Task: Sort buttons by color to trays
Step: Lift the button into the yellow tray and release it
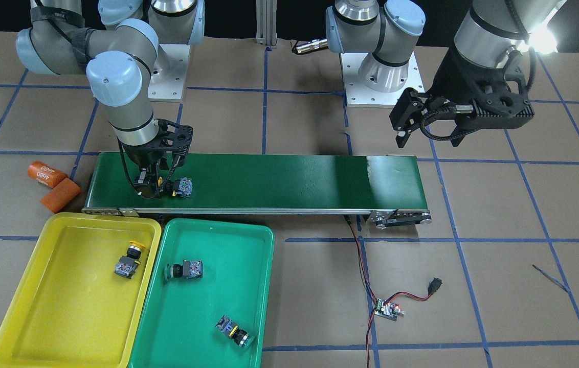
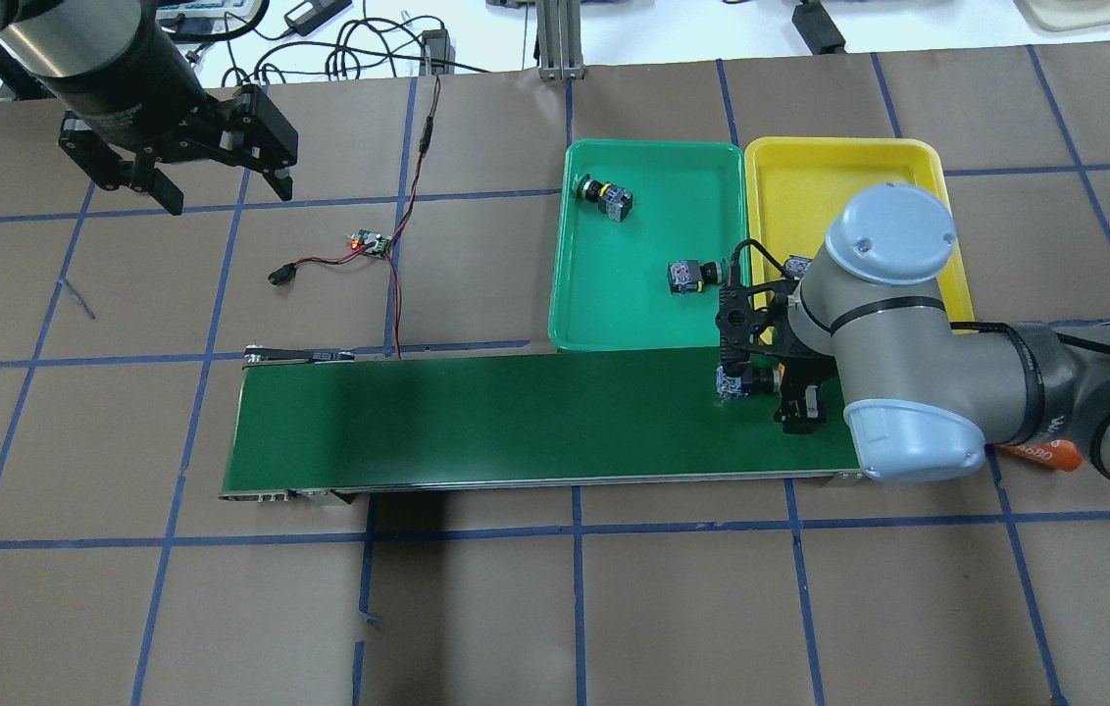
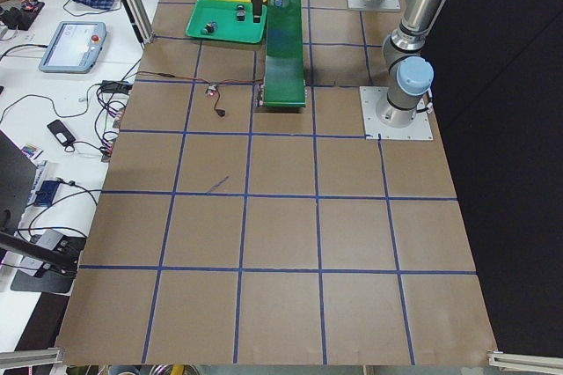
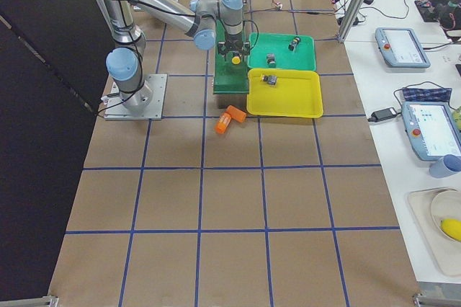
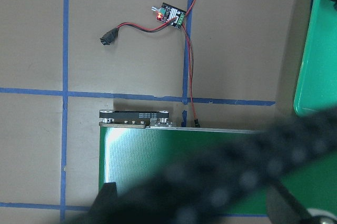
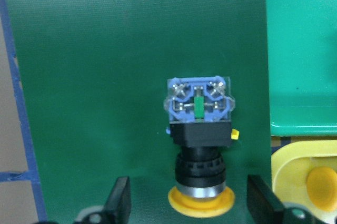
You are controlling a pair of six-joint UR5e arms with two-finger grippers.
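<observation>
Right gripper (image 1: 150, 185): we see it pointing down at the belt (image 1: 279, 179), spread astride yellow button (image 6: 200, 129).
Left gripper (image 2: 227, 191): aloft, spread wide.

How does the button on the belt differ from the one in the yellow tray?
The belt button lies on the conveyor belt; the tray button sits in the yellow tray. The belt button is between the right gripper's open fingers; the tray button lies free. Both have yellow caps.

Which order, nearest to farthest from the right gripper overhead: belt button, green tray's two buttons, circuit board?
1. Belt button, at the right gripper.
2. Green tray's right-side button.
3. Its far-left button.
4. Circuit board, far left.
</observation>
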